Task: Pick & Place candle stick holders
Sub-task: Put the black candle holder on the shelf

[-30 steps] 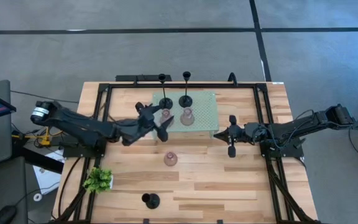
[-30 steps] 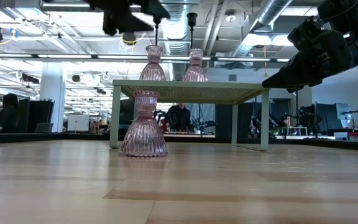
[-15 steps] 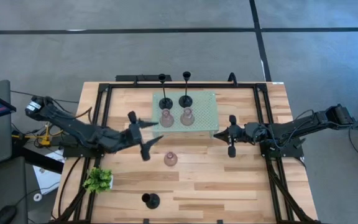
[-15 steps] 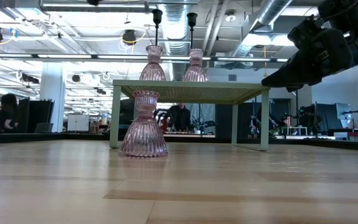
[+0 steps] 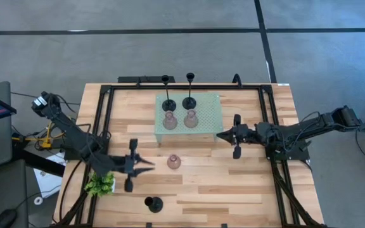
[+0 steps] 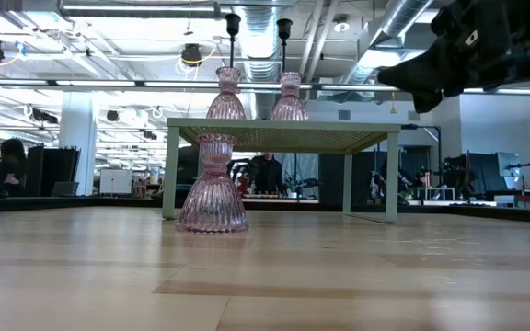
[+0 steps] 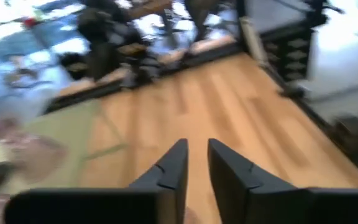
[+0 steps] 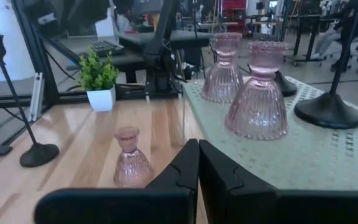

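Observation:
On the pale green stand (image 5: 208,113) stand two black candle stick holders (image 5: 168,104) (image 5: 189,101) and two pinkish ones (image 5: 170,120) (image 5: 191,119). A third pinkish holder (image 5: 173,162) stands on the table in front of the stand, and a third black one (image 5: 153,203) stands near the front edge. My left gripper (image 5: 152,163) hovers left of the lone pinkish holder, touching nothing, with a narrow gap (image 7: 195,157) between its fingers. My right gripper (image 5: 220,135) is shut and empty, raised at the stand's right corner.
A small green plant (image 5: 100,183) in a white pot sits at the near left, just beside my left arm. Black frame rails (image 5: 106,114) run along the table's left, right and far sides. Bare wood lies around the two holders between the stand and the front edge.
My left gripper has drawn back from the pinkish holder on the stand, going toward the table's near left, and its wide-open fingers have closed to a narrow gap. The holder stays upright on the stand. My right gripper has risen a little.

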### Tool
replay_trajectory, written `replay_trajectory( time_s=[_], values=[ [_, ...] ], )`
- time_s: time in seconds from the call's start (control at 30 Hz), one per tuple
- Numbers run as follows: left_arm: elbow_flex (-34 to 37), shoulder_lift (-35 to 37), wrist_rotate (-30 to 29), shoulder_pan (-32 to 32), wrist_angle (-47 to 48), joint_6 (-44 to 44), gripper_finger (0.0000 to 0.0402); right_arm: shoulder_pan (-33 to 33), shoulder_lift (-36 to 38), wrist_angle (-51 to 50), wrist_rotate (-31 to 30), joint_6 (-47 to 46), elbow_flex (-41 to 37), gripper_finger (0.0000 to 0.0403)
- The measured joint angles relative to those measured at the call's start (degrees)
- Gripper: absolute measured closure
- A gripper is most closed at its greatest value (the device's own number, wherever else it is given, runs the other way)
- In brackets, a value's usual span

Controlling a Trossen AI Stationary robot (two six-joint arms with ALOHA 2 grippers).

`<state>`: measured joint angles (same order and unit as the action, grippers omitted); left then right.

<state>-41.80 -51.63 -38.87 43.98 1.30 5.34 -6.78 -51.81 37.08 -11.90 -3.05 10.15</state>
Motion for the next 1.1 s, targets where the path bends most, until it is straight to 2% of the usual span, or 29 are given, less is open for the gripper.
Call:
replay_trajectory(
  time_s=[0.07, 0.2, 0.3, 0.53, 0.77, 0.97, 1.1],
  values=[
    [1.7, -0.3, 2.7, 1.1, -0.1, 0.0, 0.0360, -0.1, 0.0, 0.1, 0.0, 0.0, 0.0, 0.0402],
    [6.0, -0.5, 4.2, 2.7, -0.3, -0.3, 0.0394, -0.4, 0.0, 0.7, 0.0, 0.0, 0.0, 0.0402],
    [8.3, 0.0, 6.9, 3.1, -1.0, -0.3, 0.0395, -0.4, 0.0, 1.5, 0.0, 0.0, 0.0, 0.0402],
    [13.1, -0.1, 19.6, 2.8, -7.0, 0.0, 0.0396, -0.4, 0.0, 2.8, 0.0, 0.0, 0.0, 0.0402],
    [18.9, -0.3, 25.6, 1.2, -15.1, 0.2, 0.0395, -0.4, 0.0, 2.8, 0.0, 0.0, 0.0, 0.0402],
    [24.3, -0.3, 27.1, -1.2, -27.1, 0.1, 0.0395, -0.4, 0.0, 2.8, 0.0, 0.0, 0.0, 0.0402],
    [24.8, -0.3, 32.6, -3.1, -29.0, -2.6, 0.0395, -0.4, 0.0, 2.8, 0.0, 0.0, 0.0, 0.0402]
  ],
)
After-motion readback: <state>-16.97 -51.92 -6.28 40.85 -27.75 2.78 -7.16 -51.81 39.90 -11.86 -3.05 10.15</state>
